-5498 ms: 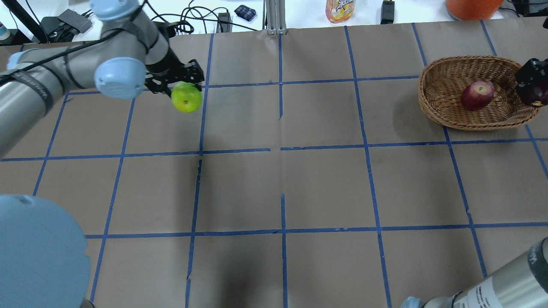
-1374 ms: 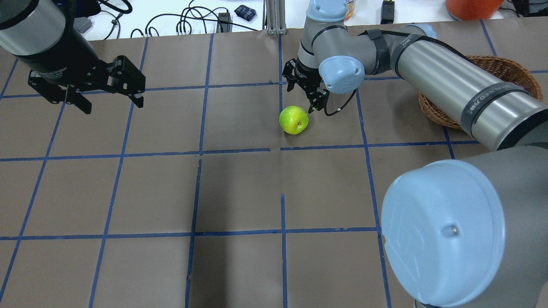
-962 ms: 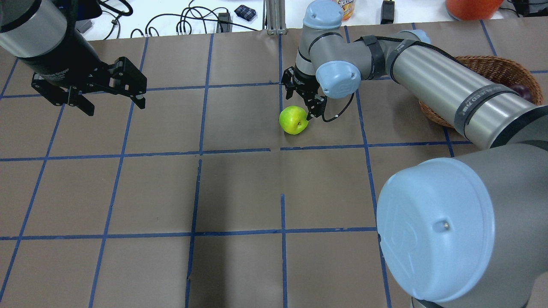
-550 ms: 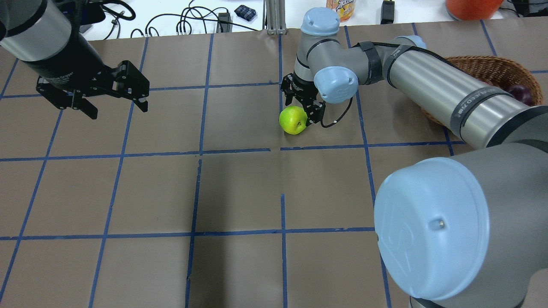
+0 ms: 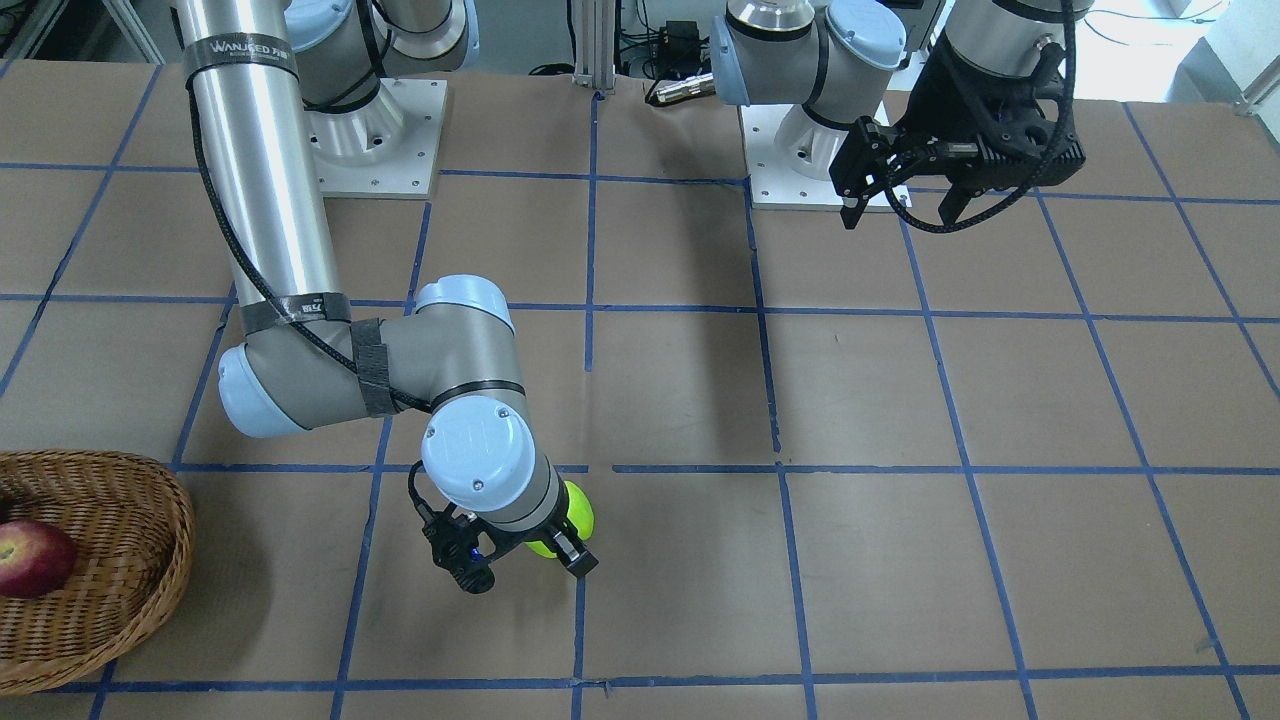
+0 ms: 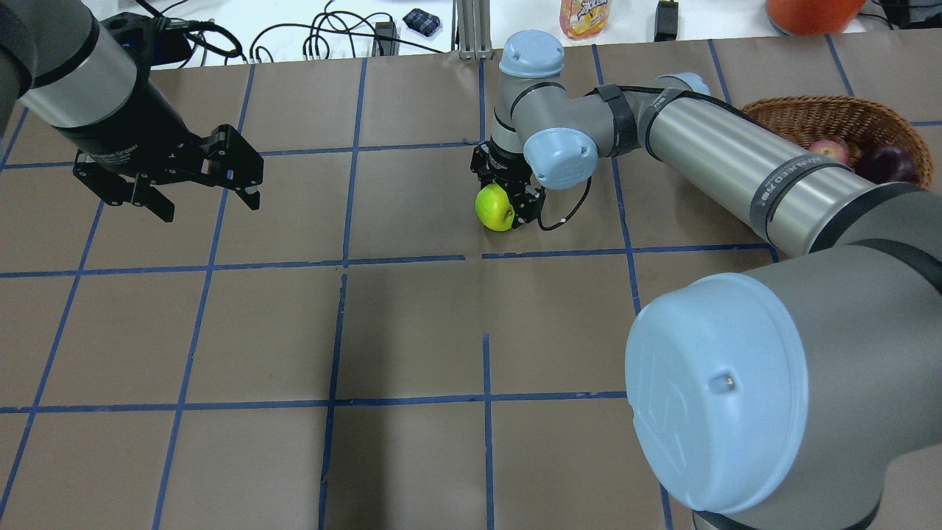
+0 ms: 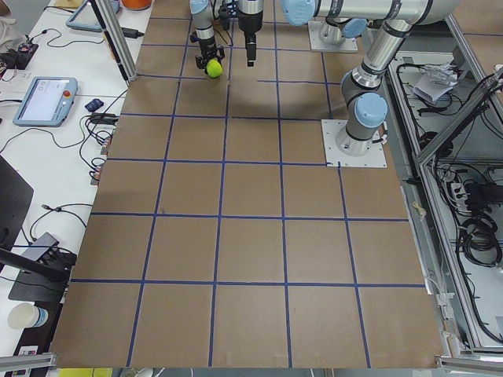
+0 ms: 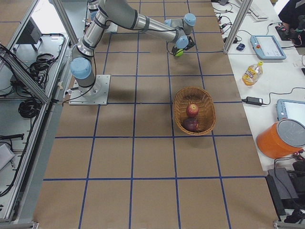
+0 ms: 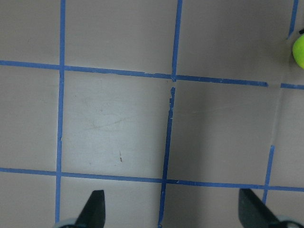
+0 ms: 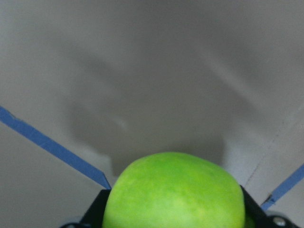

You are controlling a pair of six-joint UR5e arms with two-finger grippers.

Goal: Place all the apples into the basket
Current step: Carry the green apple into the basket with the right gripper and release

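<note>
right gripper [image 6: 509, 205]: points down near the table's [image 6: 412, 331] middle, fingers clasped on either side of the green apple [image 6: 494, 207]. in its wrist view the apple fills the gap between them.
right arm [image 6: 706, 147]: we see it stretched long and low from the right, the forearm crossing in front of the basket [image 6: 824, 110] and the wrist bent down.
green apple: near the table's middle. we cannot tell whether it rests on the paper or sits just off it.
left gripper [image 6: 208, 205]: hangs over bare table on the left, well apart from the apple, fingers spread wide with nothing between them.
basket: at the far right, with the red apple [image 6: 828, 149] and the maroon apple [image 6: 887, 163] lying side by side in it.
hidden: overhead, the forearm covers the basket's near rim and most of the red apple. the front view cuts the basket at its edge and shows only the red apple. there the wrist hides most of the green apple.
writing: a band on the right arm seems to read "wanjeed". the white print on the left gripper's body is too small for us to read, and the bottle's [image 6: 585, 15] label is cut off.
</note>
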